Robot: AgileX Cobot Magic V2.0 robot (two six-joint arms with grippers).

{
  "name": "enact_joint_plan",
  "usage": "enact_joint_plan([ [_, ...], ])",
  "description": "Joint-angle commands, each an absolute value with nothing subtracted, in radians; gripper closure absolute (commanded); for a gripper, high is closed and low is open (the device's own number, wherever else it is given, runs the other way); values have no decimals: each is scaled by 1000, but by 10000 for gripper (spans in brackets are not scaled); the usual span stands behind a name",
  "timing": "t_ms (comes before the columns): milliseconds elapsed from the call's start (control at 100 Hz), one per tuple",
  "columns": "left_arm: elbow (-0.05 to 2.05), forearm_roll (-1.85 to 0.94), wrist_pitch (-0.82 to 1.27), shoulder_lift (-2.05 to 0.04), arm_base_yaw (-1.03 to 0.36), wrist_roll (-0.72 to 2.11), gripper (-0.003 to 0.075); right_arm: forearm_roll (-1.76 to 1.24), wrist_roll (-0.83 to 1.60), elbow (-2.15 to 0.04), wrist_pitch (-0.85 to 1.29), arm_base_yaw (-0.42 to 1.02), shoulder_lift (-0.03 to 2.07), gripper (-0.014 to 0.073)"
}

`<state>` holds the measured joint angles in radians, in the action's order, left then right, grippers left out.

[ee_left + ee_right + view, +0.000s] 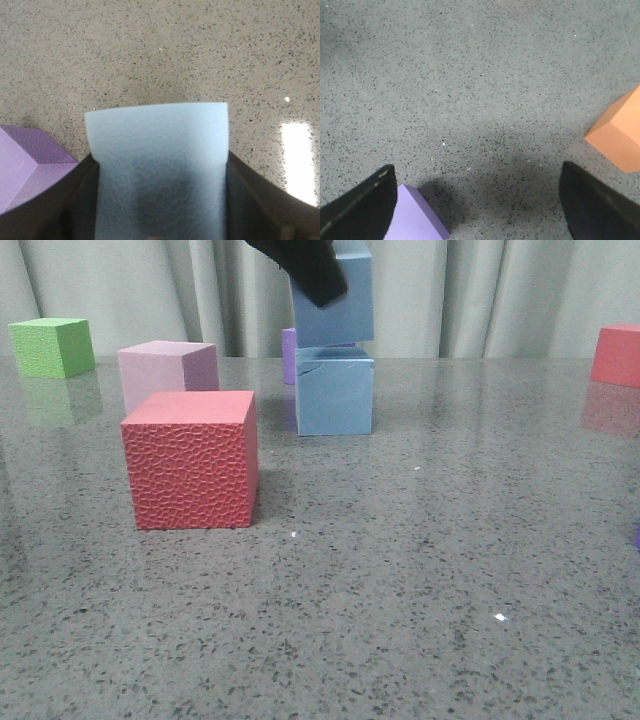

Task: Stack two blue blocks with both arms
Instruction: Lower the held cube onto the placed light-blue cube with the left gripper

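One blue block (335, 392), with a crack line near its top edge, stands on the table at the middle back. The second blue block (338, 302) is right above it, bottom face at the lower block's top; I cannot tell if they touch. My left gripper (305, 270) comes down from above and is shut on this upper block. In the left wrist view the block (157, 140) fills the space between the gripper's (160, 200) black fingers. My right gripper (477, 200) is open and empty above bare table, out of the front view.
A textured red cube (190, 460) stands front left, a pale purple cube (168, 372) behind it, a green cube (52, 346) far left. A purple cube (289, 355) sits behind the stack. An orange-red cube (617, 355) is far right. Right wrist view: lilac cube (412, 217), orange cube (620, 135).
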<state>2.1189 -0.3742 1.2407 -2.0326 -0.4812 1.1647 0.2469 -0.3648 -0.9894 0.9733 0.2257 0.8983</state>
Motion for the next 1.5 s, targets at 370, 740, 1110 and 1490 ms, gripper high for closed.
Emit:
enact_joint_plan([
  [370,2149,-414,1212,-1996,-479,1170,531,270,-360,-1013,917,218,887,-52],
  [740,2149,-412,1215,-1996,-479,1181,531,270,-360,-1013,917,218,887,-52],
  [1110,2149,-412,1215,-1996,-479,1182,529,270,-360,-1013,917,218,887,-52],
  [1490,2149,-412,1213,-1996,-479,1182,395,270,-360,-1013,917,218,887,-52],
])
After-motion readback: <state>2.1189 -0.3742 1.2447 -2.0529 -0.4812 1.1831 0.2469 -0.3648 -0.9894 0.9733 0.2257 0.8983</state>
